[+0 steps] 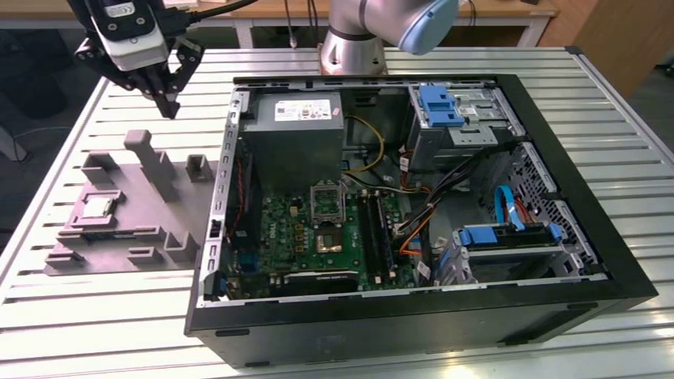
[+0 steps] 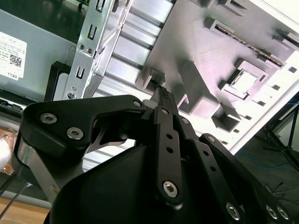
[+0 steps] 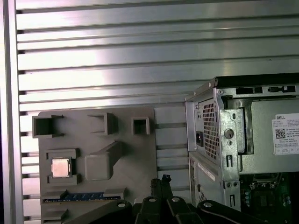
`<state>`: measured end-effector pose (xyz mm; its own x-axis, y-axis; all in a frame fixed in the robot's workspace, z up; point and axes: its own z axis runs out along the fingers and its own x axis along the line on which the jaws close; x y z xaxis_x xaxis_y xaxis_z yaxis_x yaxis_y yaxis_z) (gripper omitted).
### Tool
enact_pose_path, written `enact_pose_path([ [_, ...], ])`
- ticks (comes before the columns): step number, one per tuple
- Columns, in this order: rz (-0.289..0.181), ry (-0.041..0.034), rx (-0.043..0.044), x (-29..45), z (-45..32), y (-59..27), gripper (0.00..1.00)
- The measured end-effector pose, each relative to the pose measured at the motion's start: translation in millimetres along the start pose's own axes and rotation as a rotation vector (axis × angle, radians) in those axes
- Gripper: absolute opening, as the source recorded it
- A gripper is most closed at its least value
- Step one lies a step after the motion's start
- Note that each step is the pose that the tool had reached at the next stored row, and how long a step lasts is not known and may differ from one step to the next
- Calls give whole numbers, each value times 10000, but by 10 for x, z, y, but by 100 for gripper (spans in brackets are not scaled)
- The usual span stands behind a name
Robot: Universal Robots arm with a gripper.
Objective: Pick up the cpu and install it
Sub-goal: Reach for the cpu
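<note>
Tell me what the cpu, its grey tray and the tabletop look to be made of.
The cpu: metal top, likely; silvery-grey with a dull sheen, pale rim. The grey tray: matte plastic, apparently moulded or printed; uniform grey, no shine. The tabletop: probably aluminium slats; bright, reflecting light in streaks.

The arm is silvery-grey tubing with a pale blue joint cap; the claw is matte black, with flat linked bars studded with silver hex screws; above it sits a white-and-black housing, trailing a black cable.
</note>
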<state>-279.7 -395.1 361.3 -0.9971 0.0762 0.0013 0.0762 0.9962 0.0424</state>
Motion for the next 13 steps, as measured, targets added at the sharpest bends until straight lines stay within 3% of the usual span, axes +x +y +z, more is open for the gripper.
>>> enact_pose_path([
  [2, 0, -2, -1, 12, 1, -1, 11],
  [3, 0, -1, 0, 70, 3, -6, 11],
  [6, 0, 0, 0, 112, 5, -9, 11],
  [13, 1, -1, 0, 153, 7, -12, 11],
])
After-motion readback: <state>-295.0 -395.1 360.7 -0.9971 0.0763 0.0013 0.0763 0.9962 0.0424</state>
